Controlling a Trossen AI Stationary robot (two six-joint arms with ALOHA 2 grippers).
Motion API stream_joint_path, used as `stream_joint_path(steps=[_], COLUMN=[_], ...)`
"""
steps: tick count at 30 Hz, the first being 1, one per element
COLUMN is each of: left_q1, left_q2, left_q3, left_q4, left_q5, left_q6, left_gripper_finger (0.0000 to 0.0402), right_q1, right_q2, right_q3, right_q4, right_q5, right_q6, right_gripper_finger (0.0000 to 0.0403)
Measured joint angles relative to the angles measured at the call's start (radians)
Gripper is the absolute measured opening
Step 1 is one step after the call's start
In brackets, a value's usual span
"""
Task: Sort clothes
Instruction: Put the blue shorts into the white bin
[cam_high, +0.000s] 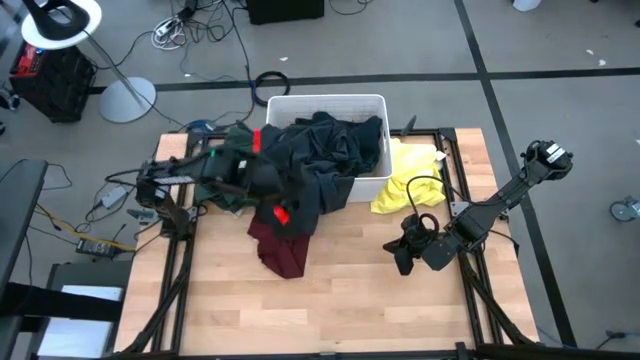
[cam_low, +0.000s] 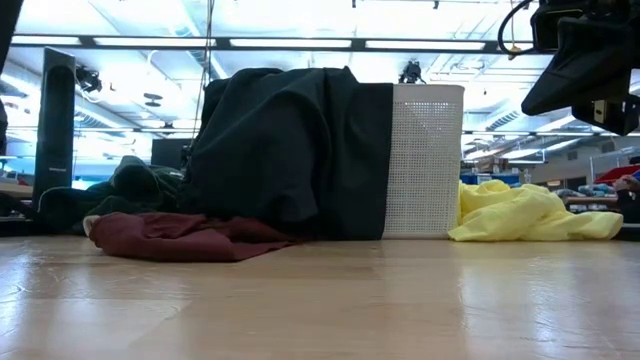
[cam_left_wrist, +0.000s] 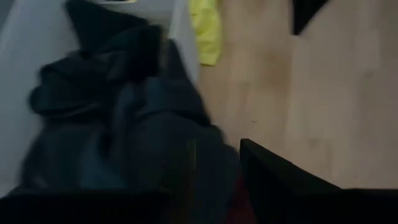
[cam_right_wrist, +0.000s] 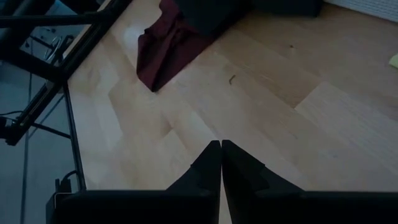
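A dark grey-green jacket (cam_high: 320, 150) spills out of the white tub (cam_high: 330, 98) over its front rim and hangs down to the table (cam_low: 280, 150). My left gripper (cam_high: 275, 200) is at the jacket's lower left part and is part open above it (cam_left_wrist: 217, 149). A maroon piece (cam_high: 282, 245) lies flat on the table below it. A yellow piece (cam_high: 410, 180) lies against the tub's right side. A dark green piece (cam_low: 130, 185) lies left of the tub. My right gripper (cam_high: 402, 258) is shut and empty above bare table (cam_right_wrist: 221, 143). My left gripper is above the dark jacket (cam_left_wrist: 186, 143) with nothing between its fingers, coming level from the table's left side. One finger is hard to see against the dark cloth, and only the other finger (cam_left_wrist: 273, 180) shows clearly. The jacket runs from the table up into the tub, and part of it rests on the tub's rim.
Bare wooden table (cam_high: 340, 300) lies in front of the tub and between the two arms. Black frame rails (cam_high: 175, 260) run along the table's left and right edges. Cables and a lamp base (cam_high: 125, 98) are on the floor beyond.
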Motion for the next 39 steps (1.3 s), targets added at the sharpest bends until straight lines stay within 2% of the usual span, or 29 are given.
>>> stream_joint_path(steps=[3,7,12,18,24,27,29,33,39], left_q1=[-0.046,-0.095,-0.16,-0.235,-0.232,-0.208,-0.198,-0.167,-0.118], left_q2=[-0.065,-0.186,-0.37,-0.545,-0.638,-0.643,-0.639,-0.634,-0.634], left_q3=[-0.161,-0.449,-0.78,-1.074,-1.277,-1.347,-1.386,-1.445,-1.512], left_q4=[0.101,0.267,0.454,0.571,0.695,0.749,0.754,0.87,1.023], left_q5=[-0.004,-0.046,-0.145,-0.267,-0.337,-0.342,-0.341,-0.342,-0.344], left_q6=[-0.049,-0.189,-0.403,-0.627,-0.686,-0.709,-0.727,-0.732,-0.711], left_gripper_finger=[0.0131,0.0131,0.0131,0.0131,0.0131,0.0131,0.0131,0.0134,0.0171], right_q1=[0.0,0.0,0.0,0.0,0.0,-0.005,-0.01,-0.02,-0.031], right_q2=[0.0,0.0,0.0,0.0,0.0,0.0,0.0,0.0,0.0], right_q3=[0.0,0.0,0.0,0.0,0.0,0.0,0.0,0.0,0.0], right_q4=[0.002,0.004,0.004,0.002,0.006,0.007,0.007,0.009,0.014], right_q5=[0.0,-0.004,-0.022,-0.024,-0.026,-0.026,-0.026,-0.026,-0.026], right_q6=[-0.007,-0.016,-0.016,-0.017,-0.017,-0.015,-0.008,-0.004,0.001], right_gripper_finger=[0.0015,0.0017,0.0017,0.0013,0.0014,0.0012,0.0011,0.0012,0.0011])
